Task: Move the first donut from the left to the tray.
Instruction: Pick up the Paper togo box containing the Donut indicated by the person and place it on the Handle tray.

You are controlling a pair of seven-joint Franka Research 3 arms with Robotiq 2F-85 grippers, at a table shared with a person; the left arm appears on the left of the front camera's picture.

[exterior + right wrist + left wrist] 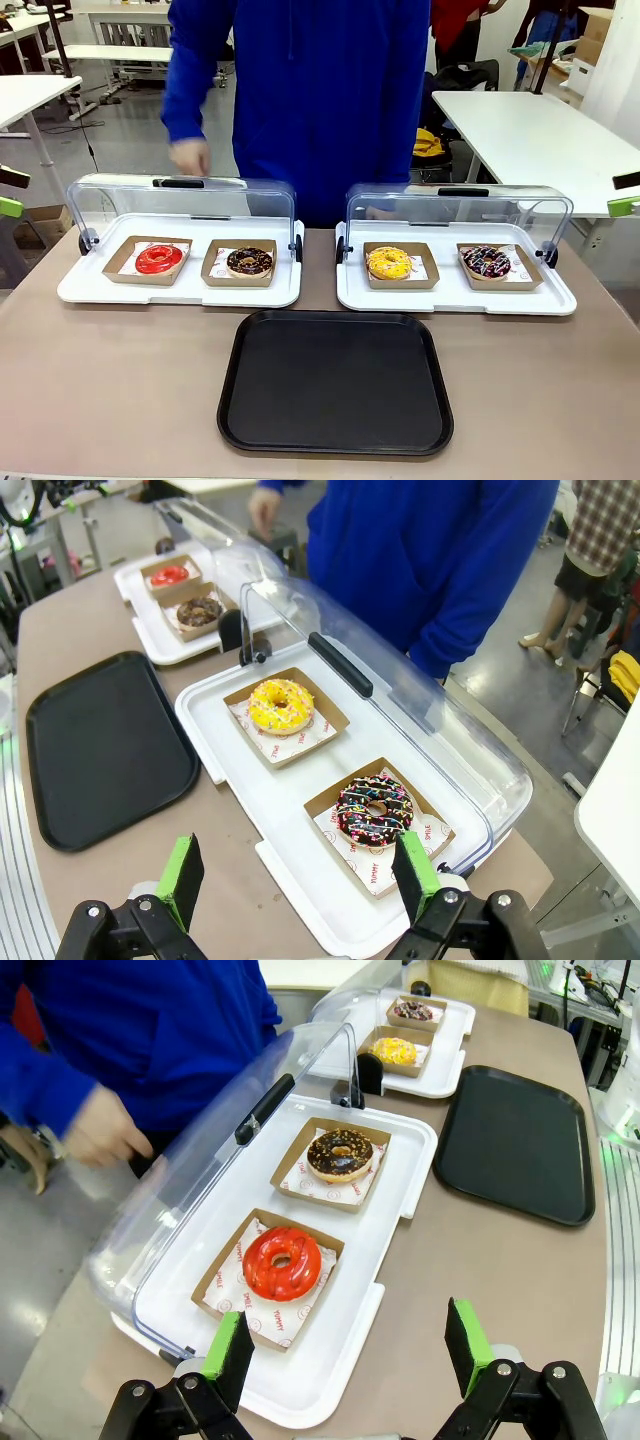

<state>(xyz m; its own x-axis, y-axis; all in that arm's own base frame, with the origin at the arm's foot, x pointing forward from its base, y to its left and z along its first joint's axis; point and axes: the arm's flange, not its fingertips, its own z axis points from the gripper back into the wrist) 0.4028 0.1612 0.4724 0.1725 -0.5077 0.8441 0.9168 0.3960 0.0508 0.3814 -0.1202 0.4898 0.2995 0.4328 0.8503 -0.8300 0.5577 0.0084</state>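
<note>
On the left white tray, leftmost spot — red donut lies flat, hole up, in its brown holder; holder's longer side runs left-right in the front view. Just beside it, chocolate donut. Behind both, clear lid tipped back, person's hand near its handle. Nearer the robot on the worktop, black tray. Left wrist view adds printed paper under the donut — left pincer open, empty, held well up, out to the left of the trays. Right pincer open, held well up, out to the right of the other white tray

A lab workroom: plain white worktables on a grey floor.
</note>
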